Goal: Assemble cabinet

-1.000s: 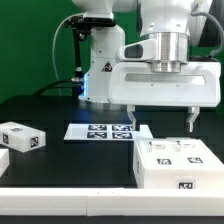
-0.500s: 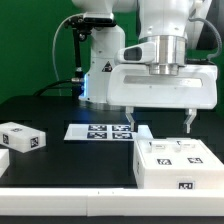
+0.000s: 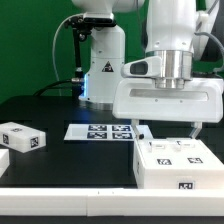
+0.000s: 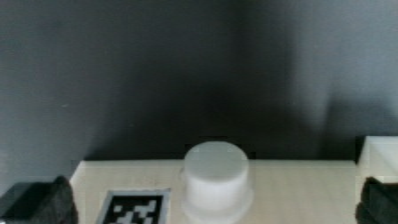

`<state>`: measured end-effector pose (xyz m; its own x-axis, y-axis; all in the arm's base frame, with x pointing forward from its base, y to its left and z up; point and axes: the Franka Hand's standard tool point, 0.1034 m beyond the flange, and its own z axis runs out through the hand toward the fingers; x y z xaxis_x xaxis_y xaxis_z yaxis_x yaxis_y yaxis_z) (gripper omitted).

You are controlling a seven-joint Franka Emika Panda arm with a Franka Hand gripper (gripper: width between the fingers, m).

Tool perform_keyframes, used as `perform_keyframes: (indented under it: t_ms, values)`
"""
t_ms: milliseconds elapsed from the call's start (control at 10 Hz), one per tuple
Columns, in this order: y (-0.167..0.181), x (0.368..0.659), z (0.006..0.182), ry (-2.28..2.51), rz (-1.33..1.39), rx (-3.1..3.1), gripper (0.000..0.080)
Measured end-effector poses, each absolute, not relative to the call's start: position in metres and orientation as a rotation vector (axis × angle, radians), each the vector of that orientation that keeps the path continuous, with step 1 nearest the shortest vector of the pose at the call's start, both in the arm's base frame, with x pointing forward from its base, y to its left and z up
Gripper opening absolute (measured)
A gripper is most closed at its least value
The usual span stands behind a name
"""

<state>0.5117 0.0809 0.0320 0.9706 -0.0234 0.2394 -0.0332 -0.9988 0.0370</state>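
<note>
The cabinet [image 3: 172, 164] is a white box with black-and-white tags, standing at the exterior view's lower right. My gripper [image 3: 167, 131] hangs just behind its top, open wide and empty, with both fingertips at the back edge. In the wrist view the cabinet's top [image 4: 294, 190] fills the lower part, with a tag [image 4: 139, 207] and a short white round peg [image 4: 215, 176] standing on it. The dark fingertips [image 4: 31, 201] show at both lower corners, and the peg lies between them. I cannot tell whether the fingers touch the cabinet.
The marker board [image 3: 103, 131] lies flat on the black table behind the cabinet. A loose white tagged block [image 3: 22, 138] lies at the exterior view's left, and another white part [image 3: 3, 161] sits at the left edge. The robot base [image 3: 102, 60] stands behind.
My gripper has moved a little lower. Nothing else has moved.
</note>
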Motion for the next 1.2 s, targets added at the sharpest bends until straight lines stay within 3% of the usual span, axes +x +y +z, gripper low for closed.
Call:
perform_keyframes:
  t_ms: [500, 600, 700, 900, 1000, 1100, 1200]
  values:
    - [0.083, 0.516, 0.017, -0.098, 0.358, 3.071, 0.0797]
    - [0.082, 0.516, 0.017, -0.099, 0.358, 3.071, 0.0676]
    - [0.082, 0.516, 0.017, -0.100, 0.358, 3.070, 0.0676]
    - [0.082, 0.516, 0.017, -0.103, 0.358, 3.070, 0.0404]
    - [0.082, 0.516, 0.017, -0.104, 0.358, 3.070, 0.0404]
    - [0.082, 0.516, 0.017, -0.103, 0.357, 3.070, 0.0216]
    - [0.082, 0.516, 0.017, -0.103, 0.357, 3.070, 0.0219]
